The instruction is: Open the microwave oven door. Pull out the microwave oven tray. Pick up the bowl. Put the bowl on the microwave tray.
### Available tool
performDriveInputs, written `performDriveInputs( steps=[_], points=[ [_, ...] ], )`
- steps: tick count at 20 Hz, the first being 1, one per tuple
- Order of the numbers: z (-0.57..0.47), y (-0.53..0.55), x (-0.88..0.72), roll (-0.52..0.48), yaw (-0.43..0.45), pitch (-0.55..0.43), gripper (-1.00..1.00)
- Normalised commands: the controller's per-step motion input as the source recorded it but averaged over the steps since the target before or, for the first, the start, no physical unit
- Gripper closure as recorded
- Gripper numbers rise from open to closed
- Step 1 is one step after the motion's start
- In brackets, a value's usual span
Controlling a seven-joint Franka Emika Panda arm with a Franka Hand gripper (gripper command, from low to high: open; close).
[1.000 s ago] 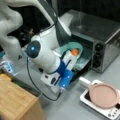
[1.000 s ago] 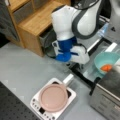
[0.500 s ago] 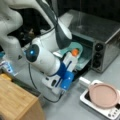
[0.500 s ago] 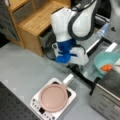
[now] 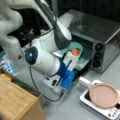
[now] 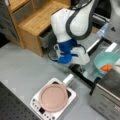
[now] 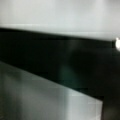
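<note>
On the grey bench (image 6: 22, 72) the silver oven (image 5: 100, 32) stands at the right of a front view, its three dark knobs facing the near side. Its microwave oven door (image 6: 82, 75) hangs folded down and open, a dark-framed panel whose long edge runs along the oven's front; in one front view the arm hides most of it. The microwave oven tray (image 5: 85, 58) juts out of the opening, flat and pale, its long axis parallel to the oven's front. The bowl (image 6: 106, 62) sits on it, upright and mouth up, light teal, with a small orange thing (image 6: 107, 67) inside.

The white arm arches down from the upper left of a front view, its wrist bent so that the blue-trimmed gripper (image 5: 65, 83) points down at the near edge of the open door, just below the tray. The bowl lies beyond and above the gripper, apart from it. I cannot tell whether the fingers are apart or together, since the gripper body covers them. The wrist view shows only a pale sloping surface and a dark band, with no fingers to be made out.

Near the oven a white appliance (image 6: 37, 106) carries a pink round disc (image 6: 53, 97).
</note>
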Motion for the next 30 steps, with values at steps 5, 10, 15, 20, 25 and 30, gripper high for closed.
performDriveInputs(
  steps=[5, 10, 15, 20, 25, 30],
  points=[
    [-0.05, -0.14, 0.1, 0.323, 0.018, -0.03, -1.0],
    [0.02, -0.11, 0.09, 0.378, 0.027, -0.013, -1.0],
    [0.06, -0.03, 0.1, 0.303, -0.019, -0.029, -1.0],
    [0.15, 0.04, 0.08, 0.213, -0.066, 0.008, -1.0],
    [0.25, 0.14, 0.12, 0.168, -0.139, 0.055, -1.0],
    [0.3, 0.26, 0.2, 0.137, -0.18, 0.081, -1.0]
  ],
)
